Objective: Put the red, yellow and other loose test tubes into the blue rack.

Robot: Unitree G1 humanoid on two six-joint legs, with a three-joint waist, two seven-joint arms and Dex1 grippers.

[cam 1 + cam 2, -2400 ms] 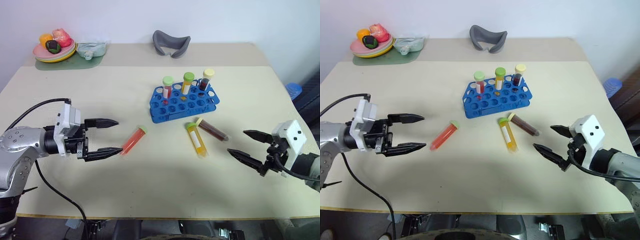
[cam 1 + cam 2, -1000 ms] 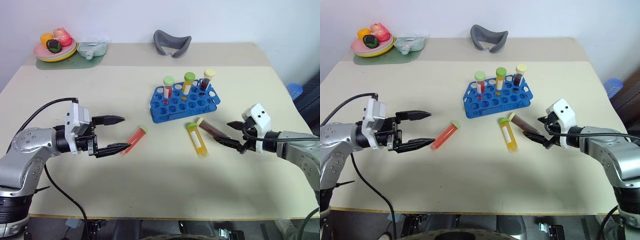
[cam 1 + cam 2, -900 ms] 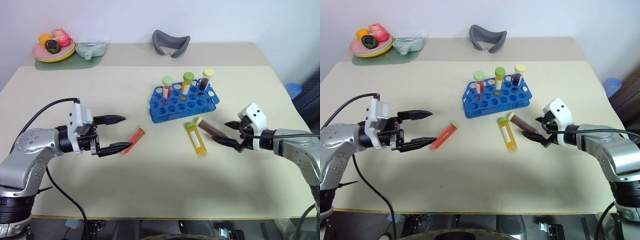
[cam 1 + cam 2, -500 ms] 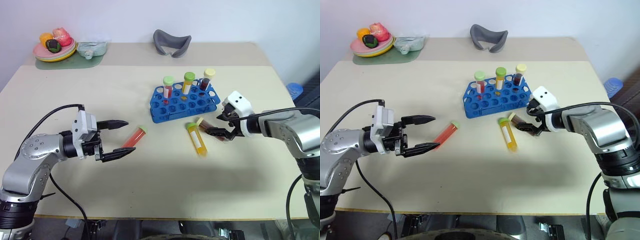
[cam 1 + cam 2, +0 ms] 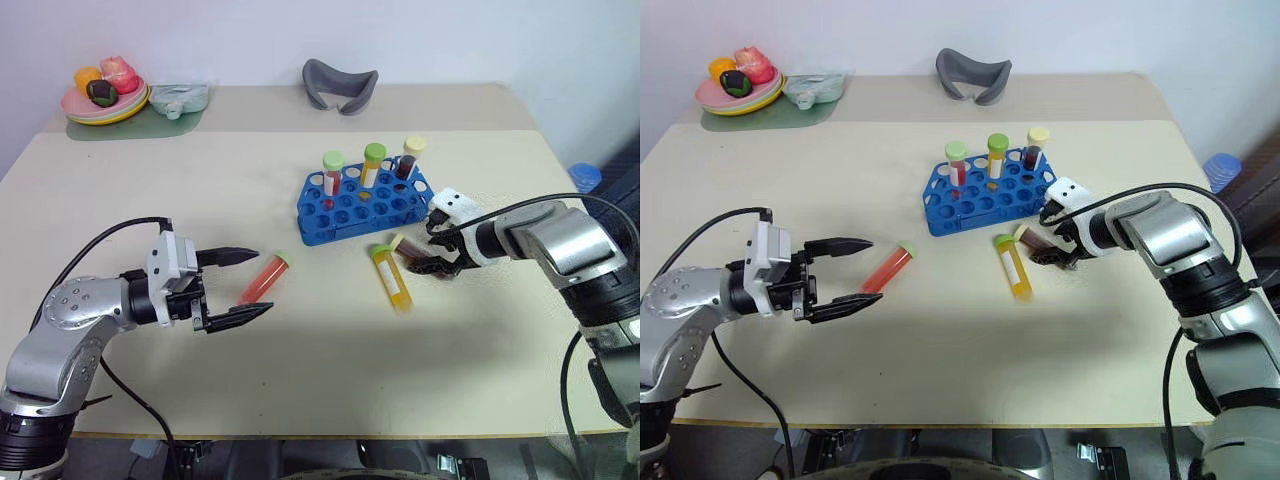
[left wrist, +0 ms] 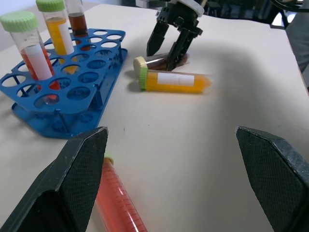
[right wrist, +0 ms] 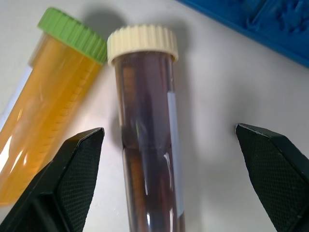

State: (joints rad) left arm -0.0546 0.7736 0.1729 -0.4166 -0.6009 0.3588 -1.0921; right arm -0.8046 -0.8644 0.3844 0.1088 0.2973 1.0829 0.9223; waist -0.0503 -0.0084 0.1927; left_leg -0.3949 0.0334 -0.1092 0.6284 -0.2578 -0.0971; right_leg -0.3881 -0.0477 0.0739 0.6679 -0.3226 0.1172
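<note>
Our right pincer (image 5: 433, 256) straddles the dark brown tube (image 7: 147, 145) beside the blue rack (image 5: 365, 205), wide open, gripping nothing; left pincer (image 5: 245, 283) gapes empty.

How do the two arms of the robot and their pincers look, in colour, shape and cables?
Both arms have rounded silver-grey metal shells with black joints. The left pincer has two long, black, pointed fingers on a black body, with a small white box on the wrist and a thin black cable looping back along the arm. The right pincer has the same black fingers, a white wrist box with dark dots, and its own black cable.
</note>
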